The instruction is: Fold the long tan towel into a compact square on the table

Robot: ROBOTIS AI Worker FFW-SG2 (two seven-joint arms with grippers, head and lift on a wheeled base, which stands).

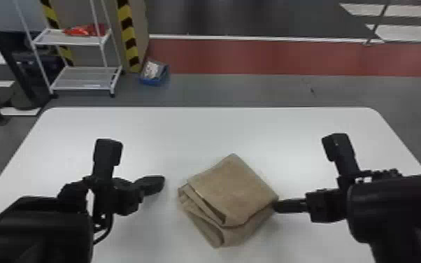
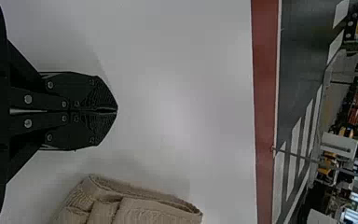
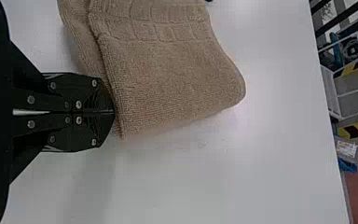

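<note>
Grey floor (image 1: pixel 255 91) and a red strip (image 1: pixel 272 57) run across the back, with a white rack (image 1: pixel 87 78) off to the left and a blue bin (image 1: pixel 154 83) just beside it! Closer in, we've got the white table (image 1: pixel 185 129), and on its near half, around the middle, sits the tan towel (image 1: pixel 234 189), folded into a thick, layered bundle. It's turned cornerwise, one corner pointing away from me, the loose folds stacked along its left side and a lower layer peeking out on the near side.

Over to my left claw (image 1: pixel 163 182): closed, both fingers together, nothing between them, out to the left of the towel and apart from it. And on the other flank, my right claw (image 1: pixel 276 205) is closed too, its tips touching the towel's right-hand edge!
</note>
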